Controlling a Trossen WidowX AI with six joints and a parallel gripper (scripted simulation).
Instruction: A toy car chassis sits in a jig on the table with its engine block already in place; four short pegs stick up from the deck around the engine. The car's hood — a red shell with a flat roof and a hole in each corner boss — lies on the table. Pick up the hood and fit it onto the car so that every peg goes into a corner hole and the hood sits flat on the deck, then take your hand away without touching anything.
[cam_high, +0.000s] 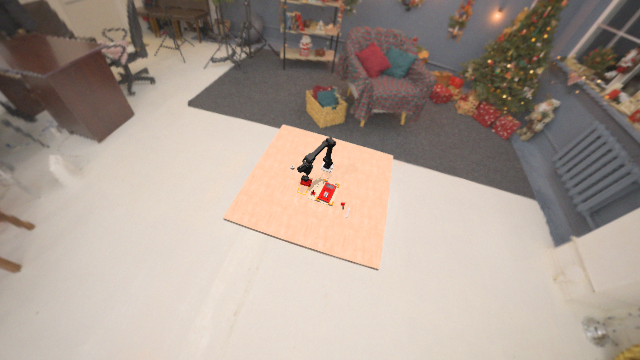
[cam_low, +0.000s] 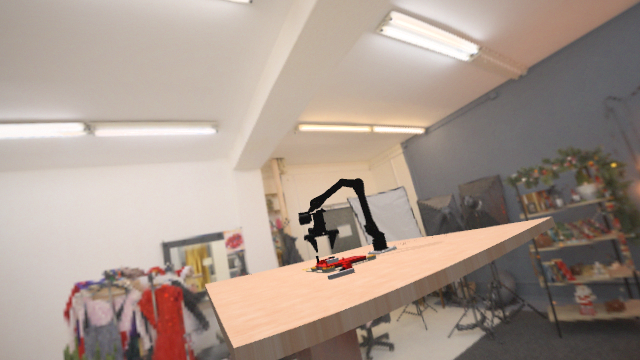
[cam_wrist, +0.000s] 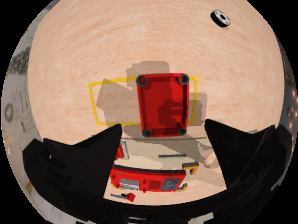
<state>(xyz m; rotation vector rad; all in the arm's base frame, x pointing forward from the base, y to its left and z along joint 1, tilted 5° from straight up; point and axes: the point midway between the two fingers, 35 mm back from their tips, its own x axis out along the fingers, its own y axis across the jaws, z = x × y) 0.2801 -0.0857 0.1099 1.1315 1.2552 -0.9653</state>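
Observation:
The red hood (cam_wrist: 162, 95) (cam_high: 306, 183) lies on the table, partly across a yellow outline (cam_wrist: 93, 104). Its four dark round corners show in the wrist view; whether the pegs' holes run through them is too small to tell. My gripper (cam_wrist: 164, 126) (cam_low: 324, 250) is open and empty above the hood, its fingers well apart, one on each side of the hood's near end in the wrist view. The red chassis (cam_high: 327, 192) (cam_wrist: 145, 180) sits in its jig beside the hood, with grey parts on its deck. The pegs cannot be made out.
A black and white wheel (cam_wrist: 220, 18) (cam_high: 292, 168) lies beyond the hood. A small red part (cam_wrist: 121, 150) (cam_high: 313, 192) lies between outline and chassis. A red-headed piece (cam_high: 343, 204) (cam_wrist: 130, 197) and a pale bar (cam_high: 348, 213) lie beyond the chassis. Yellow jig corners (cam_wrist: 191, 166) stand around the chassis.

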